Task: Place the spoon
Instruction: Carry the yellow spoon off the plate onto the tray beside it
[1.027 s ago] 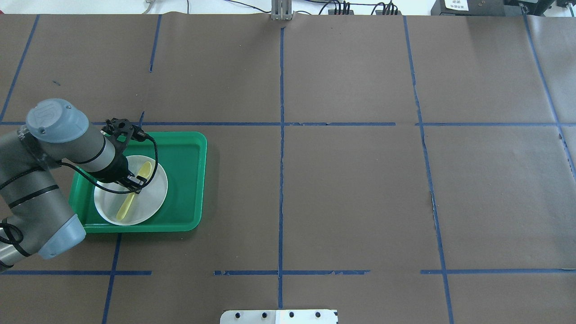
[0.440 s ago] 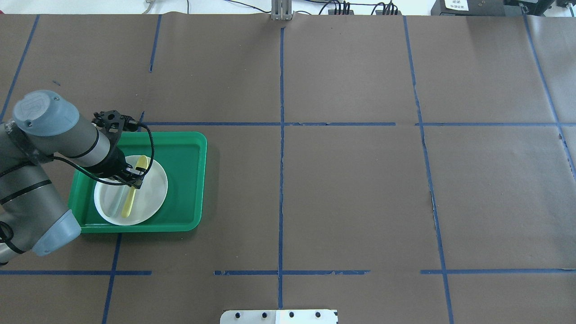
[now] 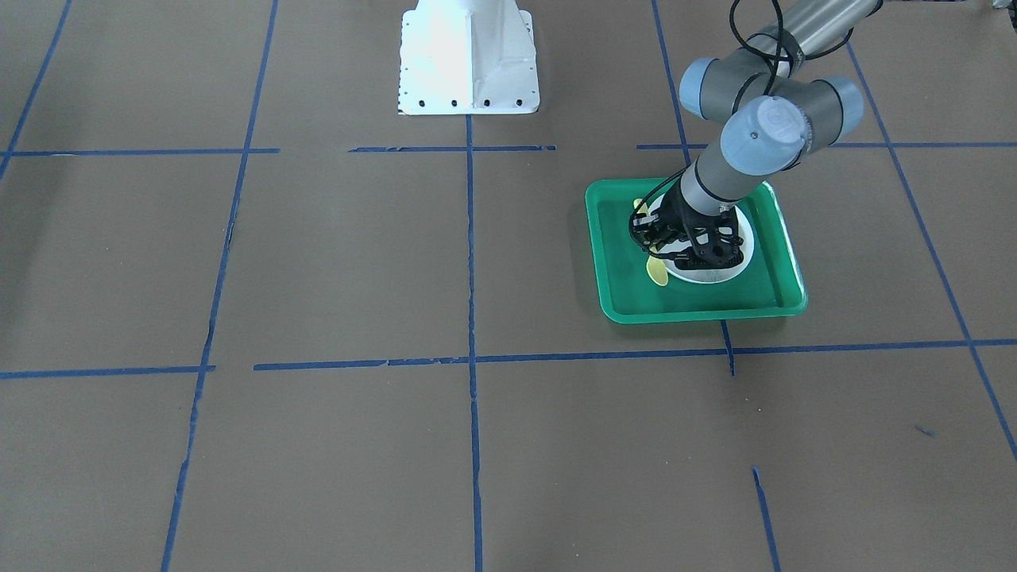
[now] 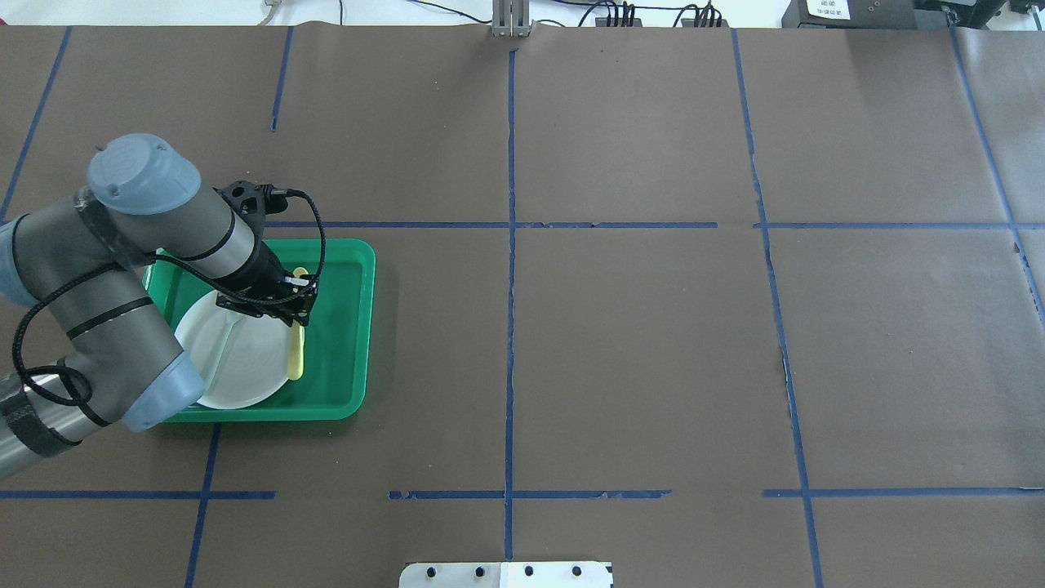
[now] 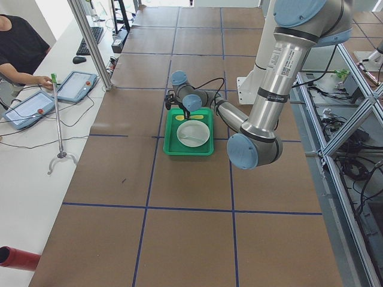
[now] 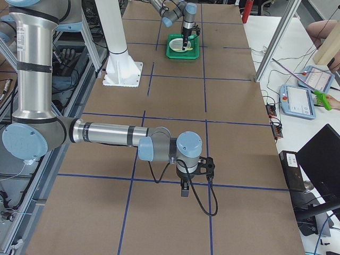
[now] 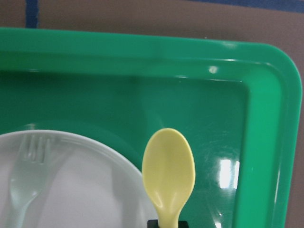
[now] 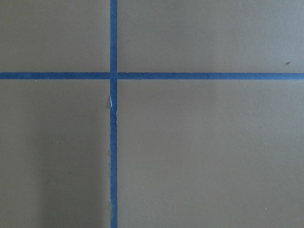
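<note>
My left gripper (image 4: 291,307) is shut on the small yellow spoon (image 4: 295,353) near its neck. The spoon hangs over the right edge of the white plate (image 4: 241,363), with its bowl over the floor of the green tray (image 4: 339,327). In the left wrist view the spoon's bowl (image 7: 168,173) points away from the gripper, beside the plate (image 7: 90,190). In the front-facing view the spoon (image 3: 656,272) pokes out at the plate's side. My right gripper (image 6: 183,187) is far off over bare table; I cannot tell whether it is open or shut.
A pale grey-green fork (image 4: 219,353) lies on the plate's left part; it also shows in the left wrist view (image 7: 26,164). The tray's raised rim (image 7: 266,142) runs close to the right of the spoon. Brown paper with blue tape lines (image 4: 510,327) covers the table.
My left arm has swung to the right with the spoon. The spoon went from the middle of the plate to its right edge. The fork has come into sight.
</note>
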Controlling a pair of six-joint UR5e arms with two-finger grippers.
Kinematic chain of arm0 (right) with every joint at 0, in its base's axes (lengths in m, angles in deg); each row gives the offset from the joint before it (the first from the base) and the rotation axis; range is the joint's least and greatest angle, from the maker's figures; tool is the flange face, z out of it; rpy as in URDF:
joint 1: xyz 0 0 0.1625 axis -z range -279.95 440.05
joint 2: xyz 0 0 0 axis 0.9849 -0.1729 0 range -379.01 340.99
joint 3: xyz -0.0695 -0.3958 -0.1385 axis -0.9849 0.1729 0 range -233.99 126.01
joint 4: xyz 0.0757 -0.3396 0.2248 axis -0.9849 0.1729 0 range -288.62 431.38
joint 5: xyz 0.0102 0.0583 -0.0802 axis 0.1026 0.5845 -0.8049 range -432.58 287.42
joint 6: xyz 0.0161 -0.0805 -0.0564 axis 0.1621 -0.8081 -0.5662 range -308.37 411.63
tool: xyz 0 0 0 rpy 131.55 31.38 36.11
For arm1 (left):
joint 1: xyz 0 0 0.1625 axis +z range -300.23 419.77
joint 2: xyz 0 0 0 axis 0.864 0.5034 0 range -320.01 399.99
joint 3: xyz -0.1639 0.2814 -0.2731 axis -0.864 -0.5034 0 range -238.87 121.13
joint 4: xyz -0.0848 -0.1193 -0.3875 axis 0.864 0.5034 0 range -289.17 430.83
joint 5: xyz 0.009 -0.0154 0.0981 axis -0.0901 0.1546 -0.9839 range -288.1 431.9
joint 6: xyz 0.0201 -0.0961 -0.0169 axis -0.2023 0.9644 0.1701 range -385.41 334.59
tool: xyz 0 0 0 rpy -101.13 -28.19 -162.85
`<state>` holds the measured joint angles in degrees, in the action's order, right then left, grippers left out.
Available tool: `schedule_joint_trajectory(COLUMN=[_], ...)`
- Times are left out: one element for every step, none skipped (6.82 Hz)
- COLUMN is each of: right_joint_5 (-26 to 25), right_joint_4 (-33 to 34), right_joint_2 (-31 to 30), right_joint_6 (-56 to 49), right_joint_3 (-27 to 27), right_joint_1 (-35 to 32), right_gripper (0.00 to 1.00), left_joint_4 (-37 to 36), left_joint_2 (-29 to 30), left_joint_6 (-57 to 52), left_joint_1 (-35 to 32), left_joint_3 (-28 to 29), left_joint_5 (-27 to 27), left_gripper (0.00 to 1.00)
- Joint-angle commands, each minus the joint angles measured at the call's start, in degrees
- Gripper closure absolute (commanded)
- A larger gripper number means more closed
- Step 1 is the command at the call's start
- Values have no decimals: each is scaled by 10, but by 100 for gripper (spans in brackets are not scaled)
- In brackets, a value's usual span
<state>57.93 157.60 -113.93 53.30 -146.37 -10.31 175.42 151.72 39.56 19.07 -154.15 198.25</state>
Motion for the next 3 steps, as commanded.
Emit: schedule_joint_trajectory(right_joint_5=[0,0,0], right_joint_4=[0,0,0], right_joint_2=[0,1,0], right_joint_6=[0,0,0], right_joint_3=[0,0,0], right_joint_1=[0,0,0], right_gripper=[0,0,0], left_joint_4=[4,4,5], left_joint_2=[24,27,27], left_joint_6=[6,3,2], left_joint_1=[10,11,12], left_joint_3=[33,38,39], left_joint_5=[0,0,0], left_gripper=[100,100,98])
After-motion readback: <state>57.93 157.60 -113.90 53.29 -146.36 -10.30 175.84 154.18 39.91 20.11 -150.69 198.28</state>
